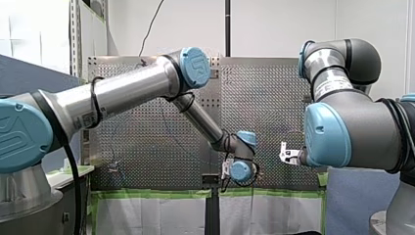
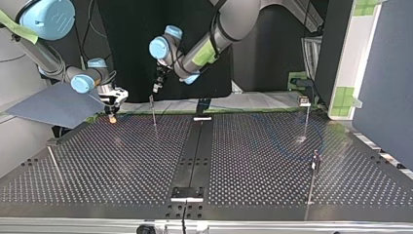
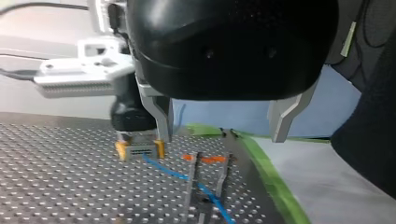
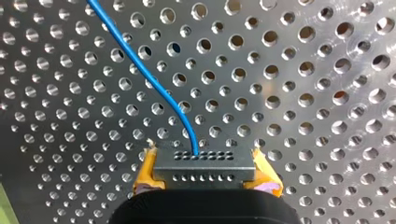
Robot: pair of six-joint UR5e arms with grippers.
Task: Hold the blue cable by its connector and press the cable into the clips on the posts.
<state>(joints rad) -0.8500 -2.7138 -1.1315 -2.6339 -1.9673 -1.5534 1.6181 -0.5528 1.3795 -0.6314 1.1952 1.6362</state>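
Tabletop (image 2: 97, 165) of perforated metal, divided down the middle by a black rail (image 2: 195, 146). Green tape (image 3: 273, 177) borders its edge in the left wrist view. A blue-grey panel (image 2: 384, 73) and a dark backdrop (image 2: 272, 48) close off the room behind the arms.

Four thin posts stand on the tabletop in the top view: one (image 2: 154, 114) at eleven o'clock from the centre, one (image 2: 306, 117) at two o'clock, one (image 2: 315, 170) at four o'clock, one at eight o'clock.

Right tool (image 4: 205, 176): yellow pads (image 4: 145, 175) are closed on the short ends of a grey multi-hole connector (image 4: 204, 163), held low over the tabletop. In the top view this tool sits at ten o'clock, by the far edge and near the eleven o'clock post.

The connector's long axis runs from pad to pad, across the tool, and its holed face points ahead of the tool. The blue cable (image 4: 154, 88) leaves the middle of that face and curves off toward eleven o'clock from the connector, lying over the holes. In the left wrist view the cable runs on across the tabletop past a thin post; whether it sits in a clip cannot be told.

Left tool (image 3: 222, 133): metal fingers (image 3: 161, 116) are spread wide with nothing between them. It hangs above the tabletop, with the right tool just ahead, close by one finger.
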